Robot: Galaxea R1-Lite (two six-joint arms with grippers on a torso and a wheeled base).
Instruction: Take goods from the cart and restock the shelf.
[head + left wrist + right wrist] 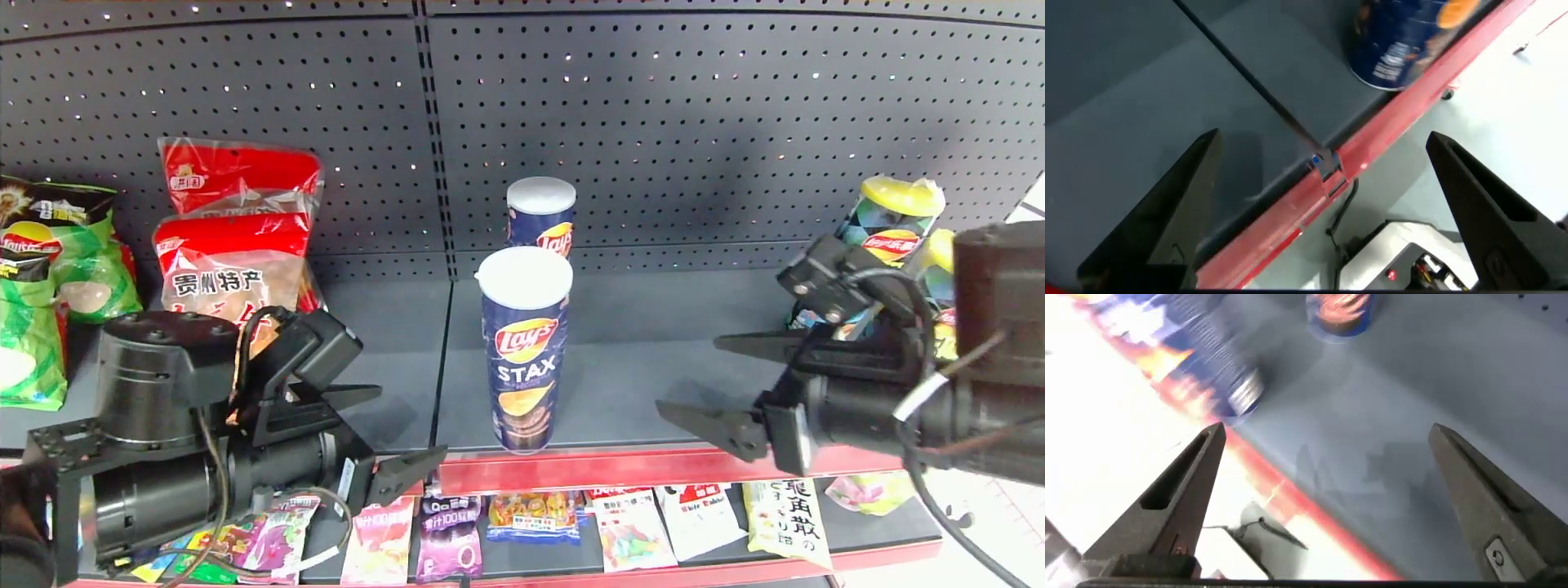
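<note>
Four chip cans (523, 351) and two red bags (233, 269) on shelf (637, 384)

The head camera faces the shelf (637, 376); both wrist cameras look closely down at its red edge (620, 467) and front can (523, 351).

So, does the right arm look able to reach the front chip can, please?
Probably yes: the right gripper is open, beside the front chip can, with only bare shelf between them.
</note>
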